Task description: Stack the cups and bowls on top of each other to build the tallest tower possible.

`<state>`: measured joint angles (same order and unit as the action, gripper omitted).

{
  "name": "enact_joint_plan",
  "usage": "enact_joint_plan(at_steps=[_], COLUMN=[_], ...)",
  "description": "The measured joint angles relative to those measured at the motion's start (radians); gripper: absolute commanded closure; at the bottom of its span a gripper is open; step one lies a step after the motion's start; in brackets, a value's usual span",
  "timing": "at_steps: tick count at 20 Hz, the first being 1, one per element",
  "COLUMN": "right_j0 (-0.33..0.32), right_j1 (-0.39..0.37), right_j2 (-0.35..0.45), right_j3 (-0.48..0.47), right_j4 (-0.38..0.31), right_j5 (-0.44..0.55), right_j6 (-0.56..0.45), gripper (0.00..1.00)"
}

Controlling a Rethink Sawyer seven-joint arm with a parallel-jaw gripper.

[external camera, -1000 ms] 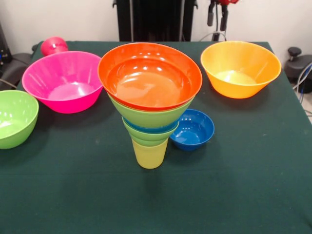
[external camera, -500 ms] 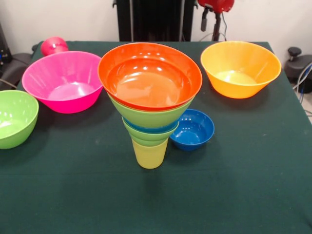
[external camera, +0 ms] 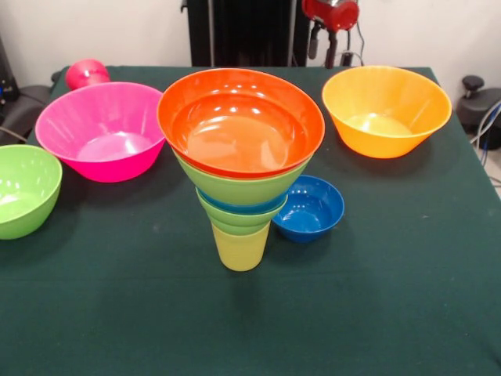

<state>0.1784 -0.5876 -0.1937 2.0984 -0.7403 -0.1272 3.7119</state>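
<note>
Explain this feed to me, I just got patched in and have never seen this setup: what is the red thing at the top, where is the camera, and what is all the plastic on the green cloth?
The camera sits across the table and faces the robot. The red and black part at the top edge is the end of the robot's arm with its gripper hanging down; it holds nothing, and I cannot tell whether it is open or shut.

In the middle stands the tower: a yellow cup at the bottom, with green and blue bowls nested above it and a wide orange-red bowl on top.

Loose on the cloth are a pink bowl, a lime green bowl at the left edge, a yellow-orange bowl, and a small dark blue bowl beside the tower. A red cup lies behind the pink bowl.
</note>
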Motion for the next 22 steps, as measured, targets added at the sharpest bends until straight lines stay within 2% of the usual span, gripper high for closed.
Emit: enact_joint_plan(at_steps=[4, 10, 15, 22], right_j0=[-0.027, -0.096, -0.169, -0.283], right_j1=[-0.006, -0.07, -0.173, -0.319], right_j2=[0.003, 0.047, 0.125, 0.272], right_j3=[-0.007, -0.007, -0.005, 0.005], right_j4=[0.012, 0.034, 0.073, 0.169], right_j5=[0.0, 0.029, 0.118, 0.274], right_j6=[0.0, 0.0, 0.0, 0.0], gripper=[0.0, 0.0, 0.0, 0.0])
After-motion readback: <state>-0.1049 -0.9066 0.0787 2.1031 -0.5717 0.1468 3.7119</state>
